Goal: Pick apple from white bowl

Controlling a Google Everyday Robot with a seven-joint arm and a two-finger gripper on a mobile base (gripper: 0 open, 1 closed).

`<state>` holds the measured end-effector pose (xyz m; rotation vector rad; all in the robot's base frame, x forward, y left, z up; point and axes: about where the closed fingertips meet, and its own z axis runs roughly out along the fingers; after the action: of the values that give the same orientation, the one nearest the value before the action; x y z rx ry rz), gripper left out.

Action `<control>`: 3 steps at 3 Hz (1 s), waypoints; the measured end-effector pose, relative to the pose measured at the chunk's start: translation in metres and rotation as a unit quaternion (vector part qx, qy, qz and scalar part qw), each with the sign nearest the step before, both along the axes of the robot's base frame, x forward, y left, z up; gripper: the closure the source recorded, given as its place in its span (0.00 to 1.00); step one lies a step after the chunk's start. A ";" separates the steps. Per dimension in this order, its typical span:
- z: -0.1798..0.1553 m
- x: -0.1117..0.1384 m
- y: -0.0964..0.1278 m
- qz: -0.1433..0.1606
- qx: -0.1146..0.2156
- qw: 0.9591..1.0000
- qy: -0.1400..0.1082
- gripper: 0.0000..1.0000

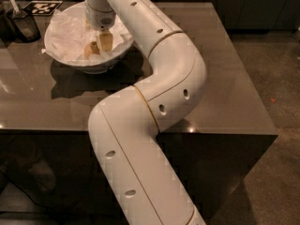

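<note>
The white bowl (61,55) stands at the table's far left, lined with crumpled white paper. My gripper (98,46) reaches down into the bowl's right half from the white wrist above it. Its two tan fingers (106,41) stand apart, tips low against the paper. I can make out the apple; it is the round peach-coloured thing in the bowl's near part, just left of a tan finger. Nothing shows clearly held between the fingers.
My thick white arm (159,88) crosses the brown table (225,93) from the front edge to the bowl. A dark scoop-like container (23,25) stands left of the bowl, with a black-and-white marker tag (43,6) behind it. The floor lies to the right.
</note>
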<state>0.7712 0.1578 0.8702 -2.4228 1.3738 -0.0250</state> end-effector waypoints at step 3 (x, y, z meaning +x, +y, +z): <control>-0.011 -0.001 0.000 0.002 0.001 1.000 0.013 0.05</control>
<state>0.7703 0.1574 0.8588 -2.4323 1.3802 0.0082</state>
